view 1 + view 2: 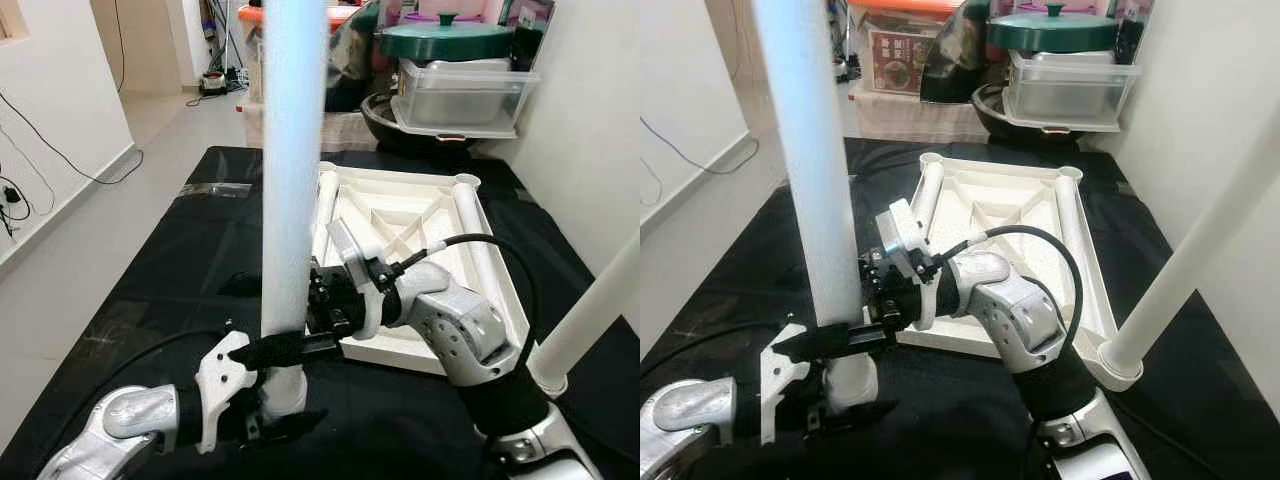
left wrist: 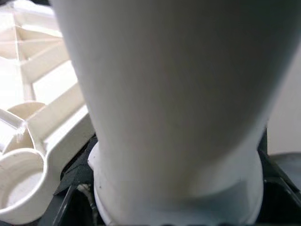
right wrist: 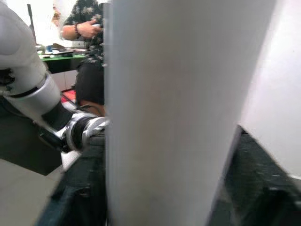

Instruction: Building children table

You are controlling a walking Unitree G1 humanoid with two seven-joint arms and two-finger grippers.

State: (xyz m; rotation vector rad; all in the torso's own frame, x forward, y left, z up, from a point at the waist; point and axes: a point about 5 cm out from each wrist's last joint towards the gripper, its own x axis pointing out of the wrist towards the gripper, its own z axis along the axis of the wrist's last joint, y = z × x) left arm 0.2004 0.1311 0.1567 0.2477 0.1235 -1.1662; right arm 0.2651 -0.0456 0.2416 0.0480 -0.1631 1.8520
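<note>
A white table top lies upside down on a black-covered surface. One long white leg stands upright just off its near left corner, the flanged foot resting beside an empty corner socket. My left gripper is shut on this leg low down, close to the foot. My right gripper reaches in from the right a little higher, its fingers on either side of the same leg. A second leg rises tilted from the near right corner.
Two more white tubes lie along the top's left and right sides. Beyond the far end stand a clear plastic tub and a green-lidded pot. A wall runs close on the right, with bare floor on the left. A person stands behind.
</note>
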